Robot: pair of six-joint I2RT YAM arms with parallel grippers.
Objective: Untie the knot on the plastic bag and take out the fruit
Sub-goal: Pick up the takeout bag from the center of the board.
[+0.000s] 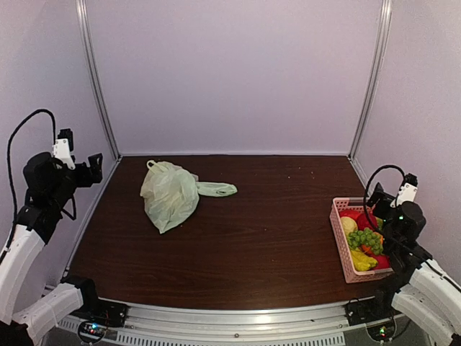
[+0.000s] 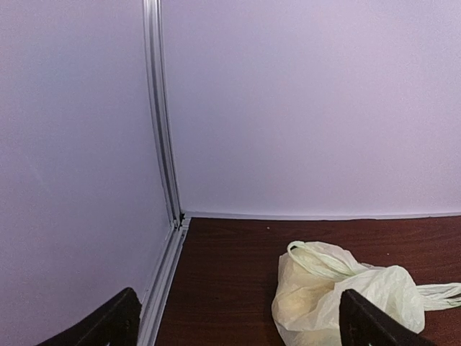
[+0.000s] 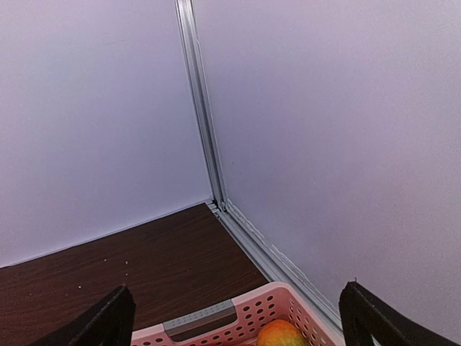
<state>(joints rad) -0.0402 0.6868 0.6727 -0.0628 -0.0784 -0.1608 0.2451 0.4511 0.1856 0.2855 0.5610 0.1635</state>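
Observation:
The pale green plastic bag (image 1: 170, 196) lies bulging on the dark table at the back left, one handle loop (image 1: 152, 165) standing up and a twisted tail (image 1: 217, 189) trailing right. The left wrist view shows the bag (image 2: 324, 295) low and right, its loop (image 2: 320, 261) on top. I cannot pick out the knot among the folds. The fruit is hidden inside; only a yellowish bulge (image 2: 299, 306) shows through. My left gripper (image 1: 92, 161) (image 2: 238, 313) hangs open, high and left of the bag. My right gripper (image 1: 376, 196) (image 3: 236, 311) is open above the basket's far end.
A pink slatted basket (image 1: 337, 234) (image 3: 216, 317) stands at the right edge, holding green grapes (image 1: 366, 238), red and yellow fruits (image 3: 282, 334). Enclosure walls and metal corner posts (image 2: 162, 144) (image 3: 205, 130) close in the back and both sides.

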